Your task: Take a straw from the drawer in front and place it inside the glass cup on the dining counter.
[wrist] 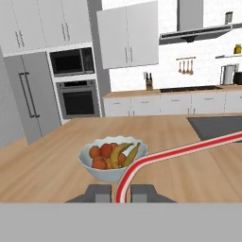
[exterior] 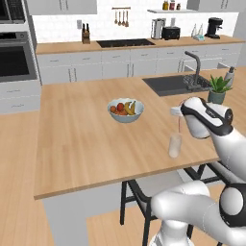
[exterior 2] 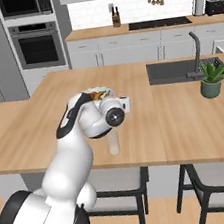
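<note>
Pinched between the gripper fingertips, the thin red-pink striped straw hangs above the clear glass cup on the light-wood table. Hand view faces the blue-white fruit bowl; base views show the arm bent low.

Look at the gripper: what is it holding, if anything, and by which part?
The gripper is shut on the straw, pinching it partway along, below the bend; the top curves away in front of the fruit bowl.
</note>
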